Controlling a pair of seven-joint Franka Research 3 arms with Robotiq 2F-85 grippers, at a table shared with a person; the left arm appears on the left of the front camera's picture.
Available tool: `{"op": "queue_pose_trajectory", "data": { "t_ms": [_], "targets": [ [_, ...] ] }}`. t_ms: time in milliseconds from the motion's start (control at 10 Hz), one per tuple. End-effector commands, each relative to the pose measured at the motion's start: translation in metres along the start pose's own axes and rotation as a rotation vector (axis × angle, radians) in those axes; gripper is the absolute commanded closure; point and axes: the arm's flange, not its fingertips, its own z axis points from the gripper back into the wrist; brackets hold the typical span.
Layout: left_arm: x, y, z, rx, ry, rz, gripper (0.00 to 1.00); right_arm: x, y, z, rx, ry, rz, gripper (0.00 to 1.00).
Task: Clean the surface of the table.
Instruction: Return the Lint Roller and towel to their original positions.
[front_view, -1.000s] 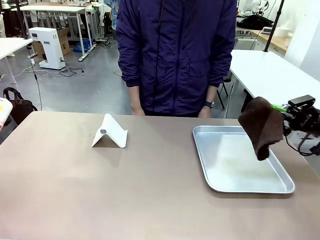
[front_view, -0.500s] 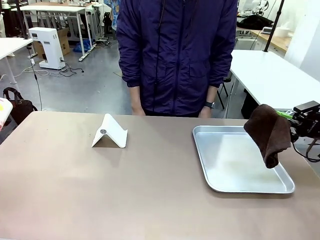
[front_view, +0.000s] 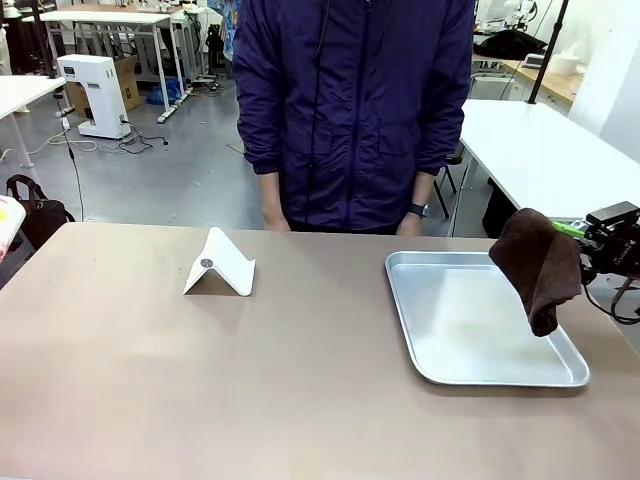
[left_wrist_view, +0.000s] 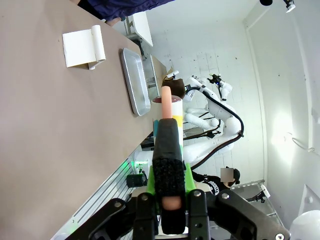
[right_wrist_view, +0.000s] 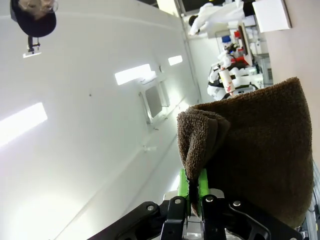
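Hanging limp, cloth sits pinched in right gripper; left gripper clamps a bottle. Table looks rigid and smooth: wipe, no grasping.

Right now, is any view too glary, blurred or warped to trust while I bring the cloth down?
Front view: even light, sharp, only a soft sheen on the tray; cloth crisp. Right wrist view: lights blow out the white wall, cloth crowds the lens. Left wrist view: rolled sideways, table evenly lit.

Metal tray, white folded stand
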Motion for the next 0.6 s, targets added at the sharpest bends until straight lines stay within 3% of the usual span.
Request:
{"op": "queue_pose_trajectory", "data": {
  "t_ms": [0,500],
  "targets": [
    [0.0007,-0.0039,-0.0028,-0.011,-0.014,0.0,0.78,0.0004,0.0048,-0.003,0.022,0.005,0.013,0.92],
    [0.0007,-0.0039,-0.0028,-0.011,-0.014,0.0,0.78,0.0004,0.0048,-0.003,0.022,0.005,0.013,0.92]
  ]
}}
